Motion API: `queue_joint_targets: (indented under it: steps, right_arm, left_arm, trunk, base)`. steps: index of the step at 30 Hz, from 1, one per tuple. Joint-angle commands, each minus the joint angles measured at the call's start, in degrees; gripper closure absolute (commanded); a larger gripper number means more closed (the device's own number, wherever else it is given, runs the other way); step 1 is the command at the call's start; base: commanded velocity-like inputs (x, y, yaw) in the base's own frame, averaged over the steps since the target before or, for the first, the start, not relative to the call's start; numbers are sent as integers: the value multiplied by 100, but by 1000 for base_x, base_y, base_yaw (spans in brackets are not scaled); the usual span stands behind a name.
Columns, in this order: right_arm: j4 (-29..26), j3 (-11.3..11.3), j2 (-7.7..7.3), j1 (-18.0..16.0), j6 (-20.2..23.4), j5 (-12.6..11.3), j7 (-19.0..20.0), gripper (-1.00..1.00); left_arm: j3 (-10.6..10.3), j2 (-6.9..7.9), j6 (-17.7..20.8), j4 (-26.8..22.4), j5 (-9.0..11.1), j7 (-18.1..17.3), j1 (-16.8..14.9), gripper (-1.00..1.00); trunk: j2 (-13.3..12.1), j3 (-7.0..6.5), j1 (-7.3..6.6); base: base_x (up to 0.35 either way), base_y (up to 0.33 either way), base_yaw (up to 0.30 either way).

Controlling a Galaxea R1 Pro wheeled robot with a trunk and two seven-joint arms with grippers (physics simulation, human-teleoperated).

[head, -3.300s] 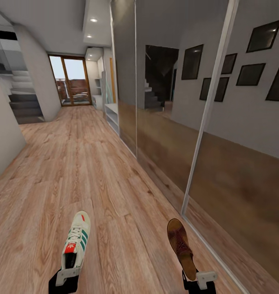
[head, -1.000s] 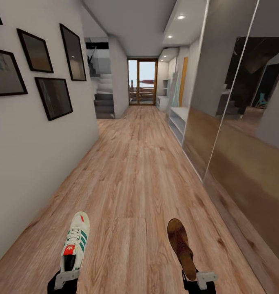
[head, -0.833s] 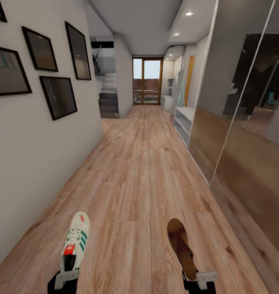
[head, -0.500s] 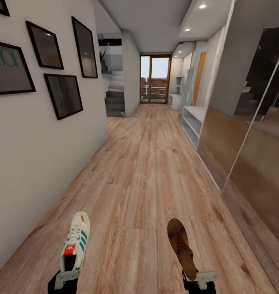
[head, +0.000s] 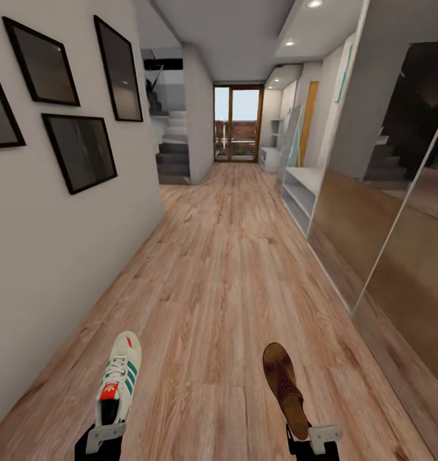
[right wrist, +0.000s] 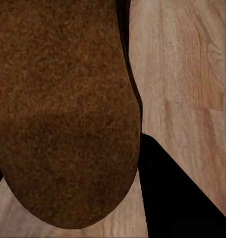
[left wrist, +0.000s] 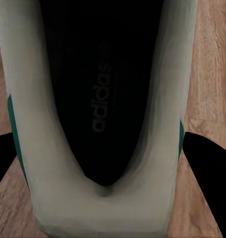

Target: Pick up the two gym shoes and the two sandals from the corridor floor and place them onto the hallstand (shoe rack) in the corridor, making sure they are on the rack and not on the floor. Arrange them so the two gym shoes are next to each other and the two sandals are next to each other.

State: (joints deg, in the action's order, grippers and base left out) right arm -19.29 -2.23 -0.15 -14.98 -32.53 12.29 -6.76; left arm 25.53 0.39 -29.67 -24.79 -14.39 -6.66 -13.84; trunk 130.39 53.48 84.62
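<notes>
A white gym shoe [head: 119,376] with green stripes and a red tongue patch hangs over the corridor floor [head: 219,288], held by its heel in my left gripper [head: 104,432], which is shut on it. In the left wrist view the gym shoe [left wrist: 100,114] shows its dark insole between two black fingers [left wrist: 207,158]. A brown sandal [head: 284,387] is held at its heel by my right gripper [head: 308,437], shut on it; the right wrist view shows the sandal [right wrist: 63,114] from close up. The light grey hallstand [head: 300,192] stands far ahead along the right wall.
Mirrored wardrobe doors [head: 398,211] line the right side. A white wall with dark framed pictures [head: 78,150] runs along the left. Stairs [head: 173,157] and a glass door [head: 237,125] close the far end of the corridor.
The whole view has swung and advanced along the corridor: the hallstand and wardrobe now sit further right and nearer. Both shoes stay fixed in the grippers.
</notes>
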Motion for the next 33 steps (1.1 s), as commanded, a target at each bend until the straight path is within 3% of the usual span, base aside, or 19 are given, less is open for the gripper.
queue_joint_targets:
  steps: [1, 19, 33]
  right_arm:
    - [9, -21, 4, -5, -12, 43, -15, 100]
    - [13, -22, 7, -5, -8, 41, -10, 100]
    - [8, -24, 19, -5, -16, 36, -9, 100]
  left_arm:
    - [48, -4, -21, 0, -37, -38, -5, 100]
    - [43, -12, -23, 0, -37, -38, -5, 100]
    - [40, -12, -30, 0, -37, -38, -5, 100]
  trunk:
    - [2, 5, 2]
    - [2, 5, 2]
    - [2, 5, 2]
  base:
    - [339, 0, -247]
    - [339, 0, -42]
    - [339, 0, -218]
